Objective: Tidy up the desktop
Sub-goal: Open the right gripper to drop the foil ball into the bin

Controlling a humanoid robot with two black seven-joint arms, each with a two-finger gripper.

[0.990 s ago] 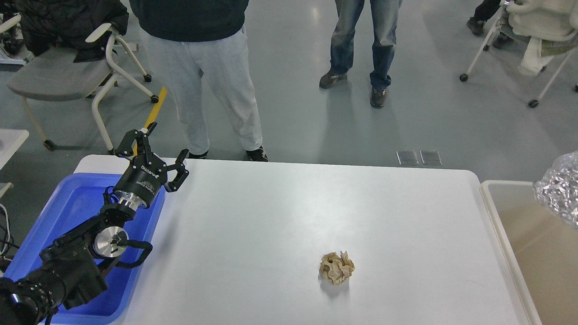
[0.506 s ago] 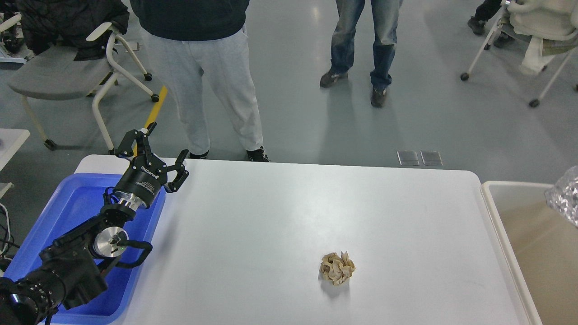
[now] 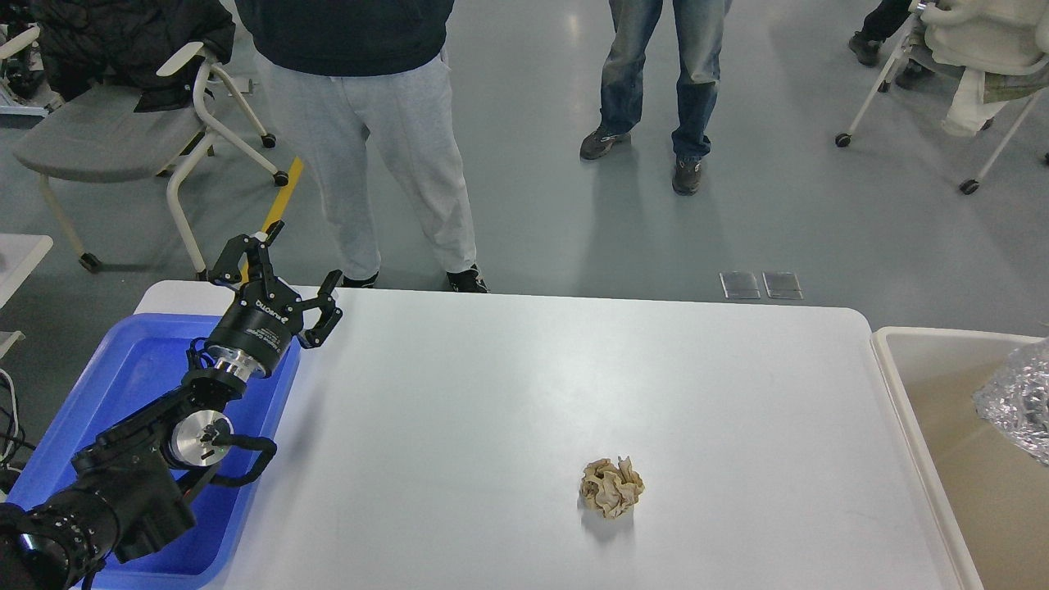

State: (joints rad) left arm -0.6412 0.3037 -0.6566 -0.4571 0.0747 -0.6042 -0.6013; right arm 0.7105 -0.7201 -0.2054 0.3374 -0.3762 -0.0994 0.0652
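Note:
The desktop [image 3: 524, 393] is a wide white tabletop with rounded corners. A crumpled tan paper ball [image 3: 611, 487] lies on it, right of the middle and near the front. My left gripper [image 3: 283, 266] is open and empty, raised over the table's far left corner above the blue tray [image 3: 123, 385]. A crinkled silver foil wad [image 3: 1016, 401] shows at the right edge, above the beige bin [image 3: 893, 369]. My right gripper is out of view.
Two people stand just beyond the table's far edge: one in grey trousers [image 3: 369, 139], one in jeans [image 3: 656, 82]. Wheeled chairs stand at the far left [image 3: 106, 131] and far right [image 3: 967, 57].
The foil wad at the right edge has shifted, first right and slightly down, then lower over the bin. My left arm and the paper ball have not moved.

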